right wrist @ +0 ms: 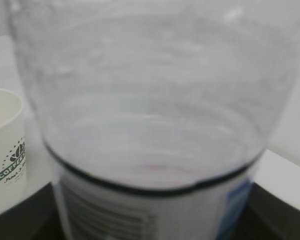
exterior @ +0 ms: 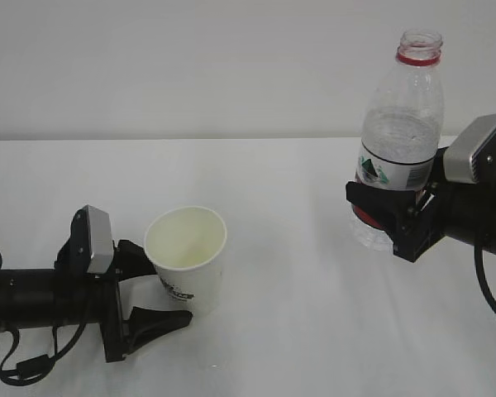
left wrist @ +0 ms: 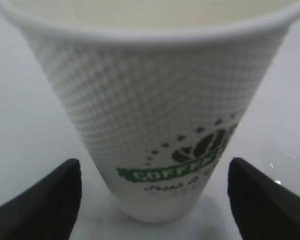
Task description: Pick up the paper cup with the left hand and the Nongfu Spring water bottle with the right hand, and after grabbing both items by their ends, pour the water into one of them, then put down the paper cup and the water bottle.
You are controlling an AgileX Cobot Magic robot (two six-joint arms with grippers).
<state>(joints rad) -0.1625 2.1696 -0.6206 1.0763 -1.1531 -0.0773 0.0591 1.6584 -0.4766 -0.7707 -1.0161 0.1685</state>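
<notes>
- The paper cup [exterior: 187, 256] was stood upright on the white table [exterior: 298, 314], left of centre, its cream inside showing at the mouth.
- The left hand [exterior: 153, 285] was laid low along the table with its fingers spread wide on either side of the cup's lower wall; in the left wrist view a gap was seen between each finger [left wrist: 45, 202] and the cup [left wrist: 155, 115], so nothing was clamped.
- The water bottle [exterior: 401, 132] was held upright and uncapped, clear of the table at the right, well apart from the cup.
- The right hand [exterior: 388, 219] was closed around the bottle's lower part, at the label band.
- No water could be made out with certainty.
- Only a plain pale wall [exterior: 231, 66] was seen behind the table, and nothing stood between cup and bottle.
</notes>
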